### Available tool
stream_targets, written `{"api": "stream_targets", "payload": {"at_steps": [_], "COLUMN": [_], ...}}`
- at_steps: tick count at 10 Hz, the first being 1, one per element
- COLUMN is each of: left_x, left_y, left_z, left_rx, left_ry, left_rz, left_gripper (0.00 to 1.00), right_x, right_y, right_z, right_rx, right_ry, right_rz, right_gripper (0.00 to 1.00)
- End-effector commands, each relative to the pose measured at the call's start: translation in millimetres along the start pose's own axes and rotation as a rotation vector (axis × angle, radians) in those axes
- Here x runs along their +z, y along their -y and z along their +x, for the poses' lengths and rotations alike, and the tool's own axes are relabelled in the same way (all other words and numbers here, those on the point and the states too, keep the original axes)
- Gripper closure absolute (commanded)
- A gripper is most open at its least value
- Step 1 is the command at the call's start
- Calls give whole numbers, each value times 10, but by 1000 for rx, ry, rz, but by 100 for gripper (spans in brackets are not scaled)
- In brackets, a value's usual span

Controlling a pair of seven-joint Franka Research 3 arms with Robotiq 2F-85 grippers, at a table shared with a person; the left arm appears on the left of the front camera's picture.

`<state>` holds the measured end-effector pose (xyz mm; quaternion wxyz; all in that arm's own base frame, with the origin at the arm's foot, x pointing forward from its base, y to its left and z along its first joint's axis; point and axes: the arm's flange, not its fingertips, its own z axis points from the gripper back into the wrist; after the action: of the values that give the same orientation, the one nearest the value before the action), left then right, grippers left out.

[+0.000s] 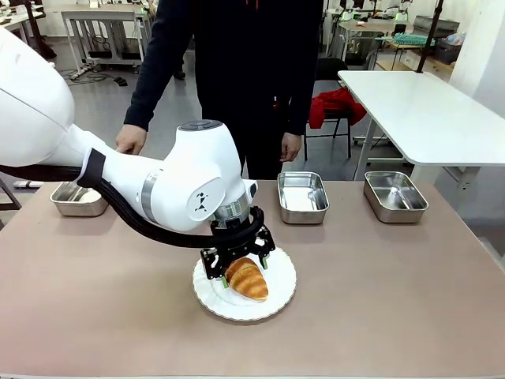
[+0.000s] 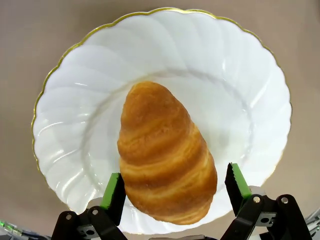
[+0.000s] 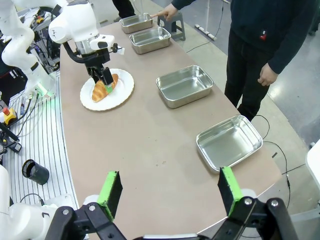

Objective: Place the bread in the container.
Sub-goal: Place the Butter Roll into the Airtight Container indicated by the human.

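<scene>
The croissant [image 2: 165,155] lies on a round white scalloped plate [image 2: 225,75] with a thin gold rim, its narrow end toward the plate's middle and its broad end at the rim nearest the wrist camera. The left claw [image 2: 174,176] has its two fingers down on either side of that broad end. It is open rather than clamped: one green pad [image 2: 111,192] sits right against the crust, while the other pad [image 2: 239,181] stands clear of it with white plate showing between. In the front view the plate rests on the brown worktop [image 1: 379,300], near the middle and toward the robot's side, with the white left arm reaching in over it from the left. The croissant is in none of the pans. A row of four shiny stainless-steel pans [image 3: 184,85] runs along the worktop's far edge on the person's side, all well apart from the plate, and each one shows nothing but bare metal inside. The person in dark clothing stands behind that row. One hand [image 3: 167,11] is close to a corner of the end pan [image 3: 136,22], though I cannot tell whether it touches it. The other hand [image 3: 266,75] hangs loosely at the person's side. The right claw [image 3: 170,192] is above the worktop at the other end of the row. Its green pads are spread wide, with nothing between them but brown surface.
</scene>
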<state>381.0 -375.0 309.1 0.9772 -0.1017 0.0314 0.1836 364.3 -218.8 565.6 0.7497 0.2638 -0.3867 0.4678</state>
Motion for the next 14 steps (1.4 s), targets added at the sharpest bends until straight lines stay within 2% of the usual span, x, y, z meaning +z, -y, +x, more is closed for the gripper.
{"api": "stream_targets", "payload": {"at_steps": [1,2,7,8,9,11,12,14], "left_x": [-38,-56,-67,-96,-4,0,262,898], "left_y": [90,99,96,111,41,60,-34,-390], "left_z": [16,48,111,126,81,93,171,486], "left_rx": [23,30,24,11,13,14,2,-101], "left_ry": [28,24,47,-34,13,5,36,90], "left_rz": [54,71,92,66,65,67,13,24], "left_gripper": [0,0,48,45,45,45,44,44], "right_x": [10,10,10,10,10,10,10,10], "right_y": [-6,-6,-6,-6,-6,-6,-6,-6], "right_z": [11,11,11,11,11,11,11,11], "right_rx": [4,4,4,4,4,4,4,4], "right_ry": [1,1,1,1,1,1,1,1], "right_rz": [-4,-4,-4,-4,-4,-4,-4,-4], "right_gripper": [0,0,0,0,0,0,0,0]}}
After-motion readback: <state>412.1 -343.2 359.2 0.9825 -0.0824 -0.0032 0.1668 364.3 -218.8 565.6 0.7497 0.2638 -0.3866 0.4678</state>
